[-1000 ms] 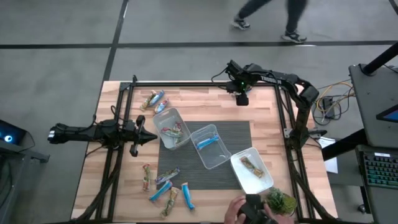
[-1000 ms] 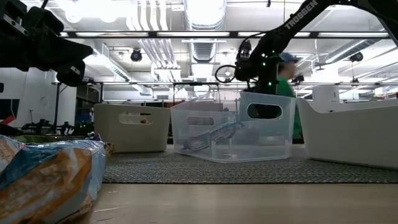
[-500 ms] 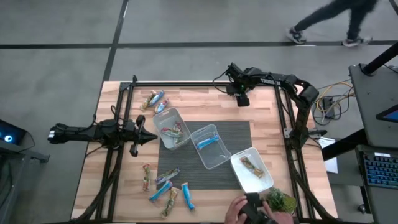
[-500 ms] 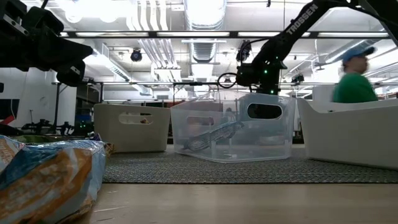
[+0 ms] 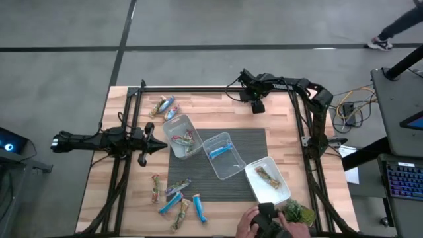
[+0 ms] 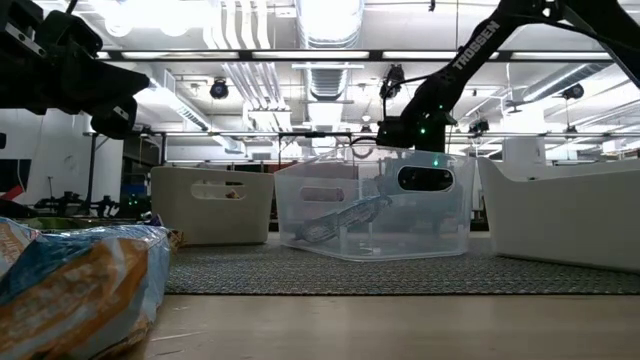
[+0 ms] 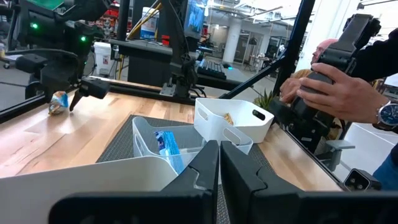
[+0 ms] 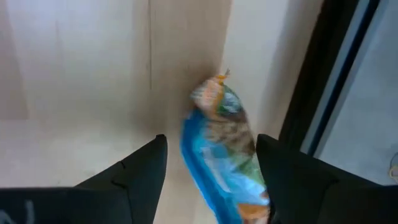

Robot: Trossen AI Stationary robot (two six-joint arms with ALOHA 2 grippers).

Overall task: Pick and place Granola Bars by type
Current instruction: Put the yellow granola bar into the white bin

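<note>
Over the table's far edge, the right gripper (image 8: 211, 180) gapes around, seemingly untouching, 1 granola bar (image 8: 227, 146).

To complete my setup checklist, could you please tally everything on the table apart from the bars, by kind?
Tubs: 3
Plant: 1
Robot arms: 2
Total: 6

Glossy foil-wrapped granola bars (image 5: 175, 201) are seen on a pale wood tabletop (image 5: 125, 192). Plastic tubs (image 5: 223, 155) are set on a matt grey mat (image 5: 254, 142).
</note>
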